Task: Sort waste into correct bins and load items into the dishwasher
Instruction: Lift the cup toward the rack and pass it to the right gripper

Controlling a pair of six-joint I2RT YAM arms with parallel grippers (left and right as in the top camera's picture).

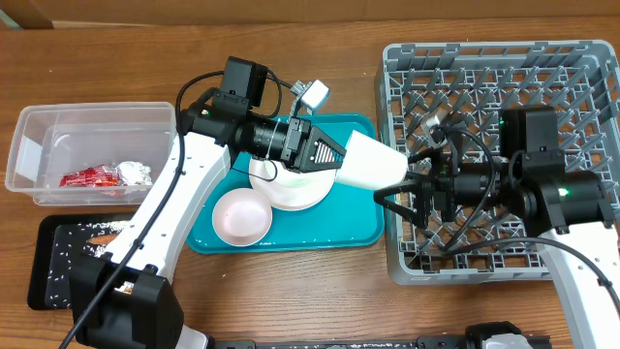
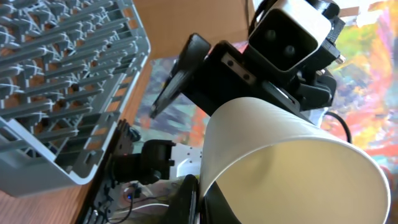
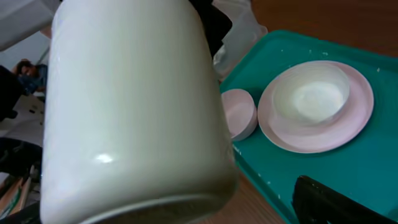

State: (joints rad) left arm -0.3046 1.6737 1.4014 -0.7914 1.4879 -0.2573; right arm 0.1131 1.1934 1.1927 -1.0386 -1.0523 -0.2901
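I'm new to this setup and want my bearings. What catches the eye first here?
A white cup held sideways in mid-air between the teal tray and the grey rack, the left arm's jaws shut on it. The right arm's jaws stand wide open right at its far end, over the rack's left edge.

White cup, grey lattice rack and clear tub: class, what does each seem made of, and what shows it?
White round cup: glazed ceramic or hard plastic, unclear; smooth, soft highlight. Grey lattice dish rack: moulded plastic, matte, thin upright pegs. Clear rectangular tub: transparent plastic; red wrapper shows through its wall.
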